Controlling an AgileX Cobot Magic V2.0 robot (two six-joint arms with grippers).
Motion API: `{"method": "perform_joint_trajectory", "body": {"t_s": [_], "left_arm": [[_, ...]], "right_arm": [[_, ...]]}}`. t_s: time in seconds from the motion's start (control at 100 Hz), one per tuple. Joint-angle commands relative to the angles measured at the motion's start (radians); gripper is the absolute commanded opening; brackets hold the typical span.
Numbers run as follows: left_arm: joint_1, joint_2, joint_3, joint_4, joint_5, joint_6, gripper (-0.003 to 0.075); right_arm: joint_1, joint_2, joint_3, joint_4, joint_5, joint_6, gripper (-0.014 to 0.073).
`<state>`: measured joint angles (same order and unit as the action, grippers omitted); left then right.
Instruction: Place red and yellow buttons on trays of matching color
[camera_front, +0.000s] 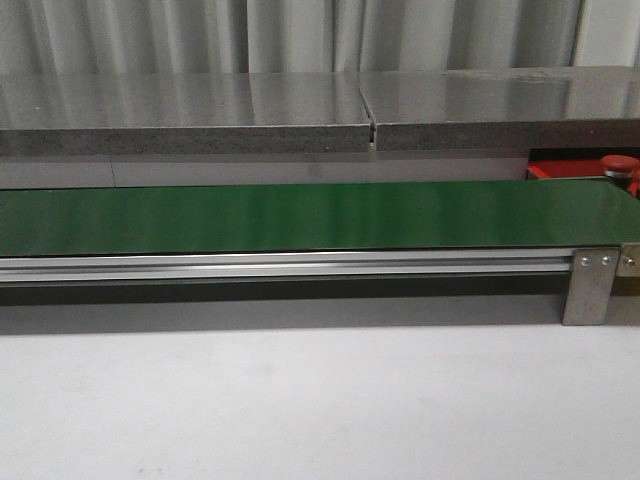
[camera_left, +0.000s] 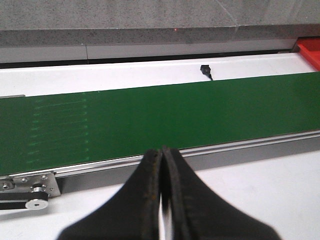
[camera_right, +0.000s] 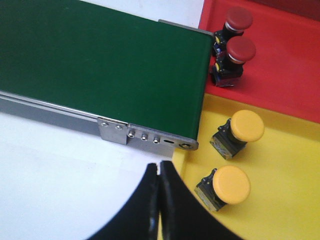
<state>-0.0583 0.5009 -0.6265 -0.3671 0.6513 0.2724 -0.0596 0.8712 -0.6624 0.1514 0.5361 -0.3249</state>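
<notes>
The conveyor belt (camera_front: 300, 215) carries no buttons. Beyond its end, the red tray (camera_right: 280, 65) holds two red buttons (camera_right: 239, 20) and the yellow tray (camera_right: 280, 165) holds two yellow buttons (camera_right: 230, 185). Left gripper (camera_left: 162, 155) and right gripper (camera_right: 159, 170): fingers pressed together, empty. Recommended: part the fingers before any button arrives on the belt.

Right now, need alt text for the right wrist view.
Two red buttons lie in a red tray and two yellow buttons in a yellow tray, at the end of an empty green conveyor belt. The right gripper, shut and empty, is over the white table.
</notes>
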Motion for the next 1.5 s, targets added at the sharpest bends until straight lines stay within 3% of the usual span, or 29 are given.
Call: {"method": "perform_joint_trajectory", "body": {"t_s": [0.0, 0.44, 0.87, 1.03, 1.3, 1.4, 1.49], "left_arm": [[-0.009, 0.002, -0.027, -0.025, -0.080, -0.004, -0.0019], [-0.009, 0.002, -0.027, -0.025, -0.087, -0.004, -0.0019], [0.007, 0.093, -0.042, -0.023, -0.139, -0.057, -0.0020], [0.082, 0.209, -0.087, -0.023, -0.151, -0.062, -0.0019], [0.301, 0.410, -0.180, -0.007, -0.153, -0.062, -0.0015], [0.336, 0.466, -0.211, 0.038, -0.158, -0.060, 0.0060], [0.361, 0.512, -0.241, 0.066, -0.158, -0.058, 0.0221]], "right_arm": [[0.001, -0.096, 0.027, 0.013, -0.080, -0.009, -0.0069], [0.001, -0.502, 0.197, 0.070, -0.045, -0.009, -0.0069], [0.001, -0.532, 0.198, 0.072, -0.025, -0.009, -0.0069], [0.001, -0.532, 0.198, 0.072, -0.025, -0.009, -0.0069], [0.001, -0.532, 0.198, 0.072, -0.025, -0.009, -0.0069], [0.001, -0.532, 0.198, 0.072, -0.025, -0.009, -0.0069], [0.001, -0.532, 0.198, 0.072, -0.025, -0.009, -0.0069]]}}
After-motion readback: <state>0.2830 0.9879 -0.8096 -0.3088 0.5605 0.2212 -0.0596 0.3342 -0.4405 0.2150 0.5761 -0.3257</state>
